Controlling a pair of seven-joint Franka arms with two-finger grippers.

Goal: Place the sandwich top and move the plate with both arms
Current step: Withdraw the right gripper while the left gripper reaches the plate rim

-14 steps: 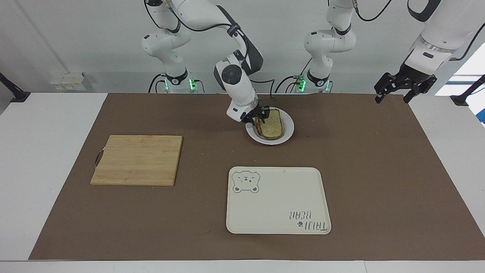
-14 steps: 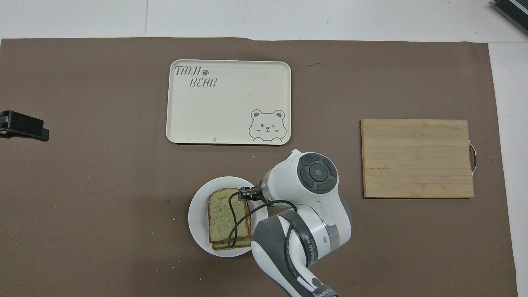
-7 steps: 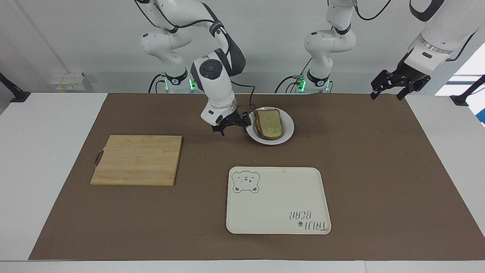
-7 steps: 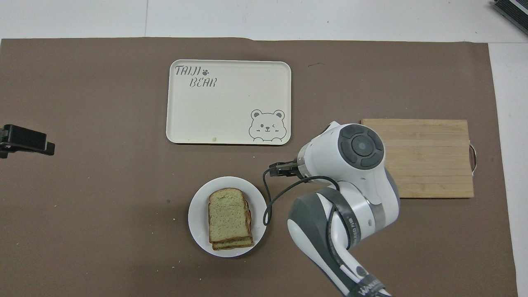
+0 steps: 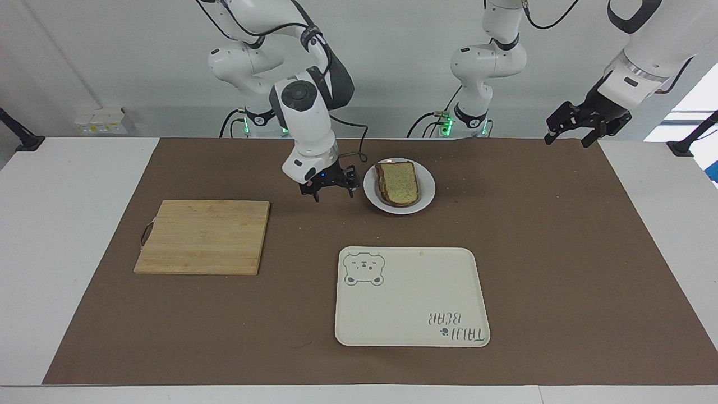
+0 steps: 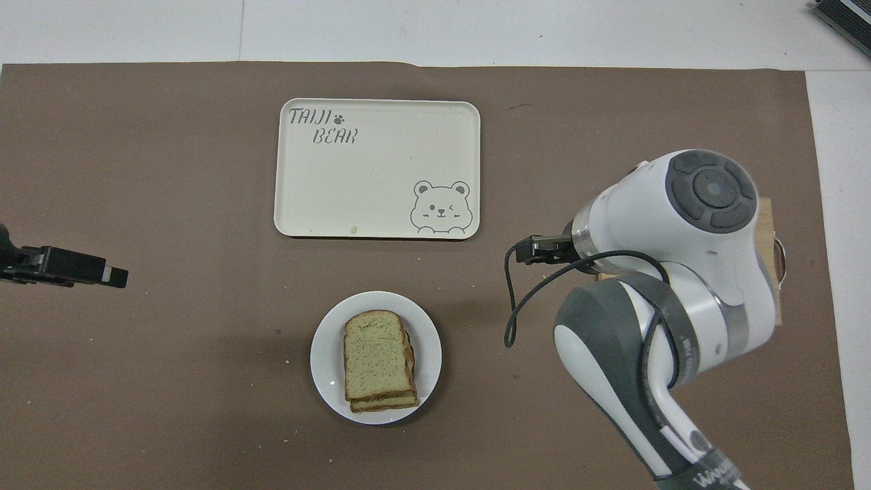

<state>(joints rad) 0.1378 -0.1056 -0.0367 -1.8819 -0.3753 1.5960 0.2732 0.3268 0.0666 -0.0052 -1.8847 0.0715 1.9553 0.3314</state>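
Note:
The sandwich top [image 5: 399,180] [image 6: 373,352], a speckled tan slice, lies flat on another slice on the small white plate [image 5: 427,189] [image 6: 429,344]. Nothing touches it. My right gripper [image 5: 332,193] [image 6: 534,249] hangs open and empty well above the mat, beside the plate toward the right arm's end of the table. My left gripper [image 5: 567,140] [image 6: 95,272] is open and empty, raised over the mat's edge at the left arm's end, well away from the plate.
A cream tray with a bear drawing [image 5: 412,297] [image 6: 378,170] lies farther from the robots than the plate. A wooden cutting board [image 5: 202,235] sits toward the right arm's end; in the overhead view the right arm covers most of it.
The right gripper came off the top slice and drew away from the plate toward the right arm's end, rising well up. The left gripper drifted slightly toward the plate.

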